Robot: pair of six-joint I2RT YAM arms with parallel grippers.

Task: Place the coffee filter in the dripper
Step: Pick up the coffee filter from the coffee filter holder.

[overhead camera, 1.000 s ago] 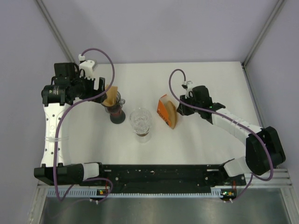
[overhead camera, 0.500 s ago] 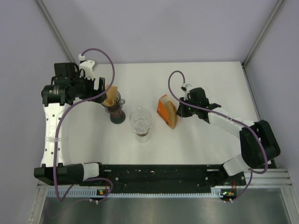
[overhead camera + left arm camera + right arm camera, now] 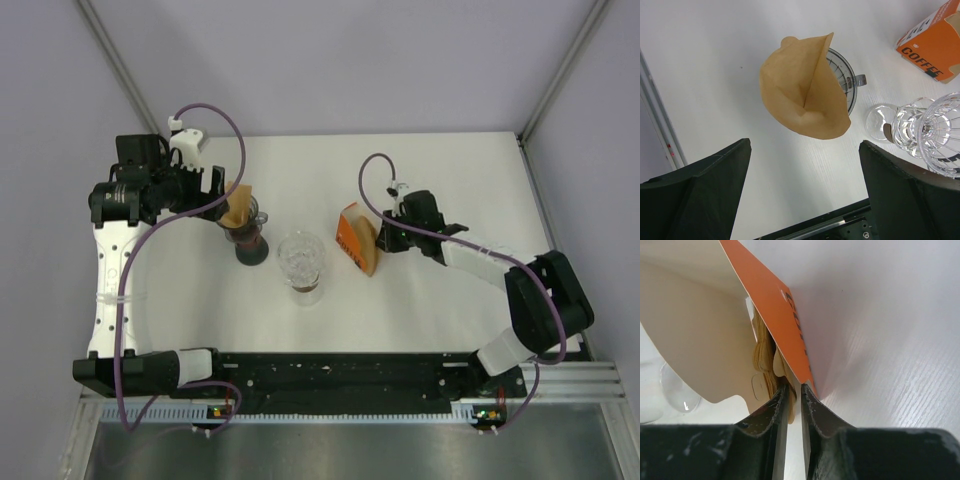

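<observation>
Pinching boxed filter edge with right gripper; holding left gripper spread over coffee filter in dripper, near table left edge.

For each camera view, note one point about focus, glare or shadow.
Top external: even, soft light, faint shadows, all sharp. Left wrist: filter crisp, glassware glinting, fingers dark. Right wrist: orange box and stacked filters soft up close; box shadows the table.
</observation>
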